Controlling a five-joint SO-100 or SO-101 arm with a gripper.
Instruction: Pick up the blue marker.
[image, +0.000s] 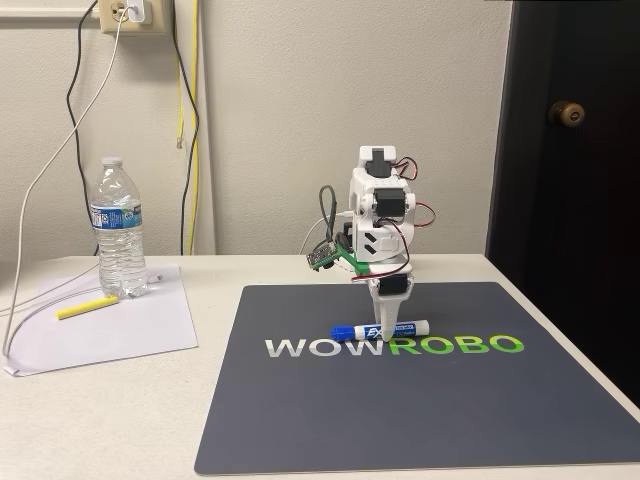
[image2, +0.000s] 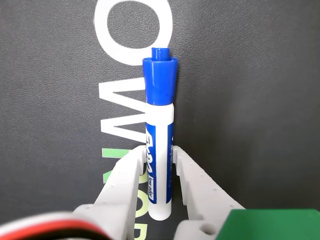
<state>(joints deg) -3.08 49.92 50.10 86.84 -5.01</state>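
The blue marker (image: 380, 330) lies flat on the dark mat (image: 420, 420), just above the printed logo, with its blue cap to the left in the fixed view. The white arm reaches straight down onto it, and my gripper (image: 396, 322) sits at the barrel's middle. In the wrist view the marker (image2: 160, 125) runs up the middle, cap at the top. The two white fingers (image2: 127, 175) press against either side of the labelled barrel. The gripper (image2: 159, 152) is shut on it, and the marker still rests on the mat.
A water bottle (image: 118, 230) stands at the left on white paper (image: 130, 330), with a yellow highlighter (image: 87, 307) and a white cable beside it. The table's right edge lies close to a dark door (image: 570, 180). Bare mat stretches in front of the arm.
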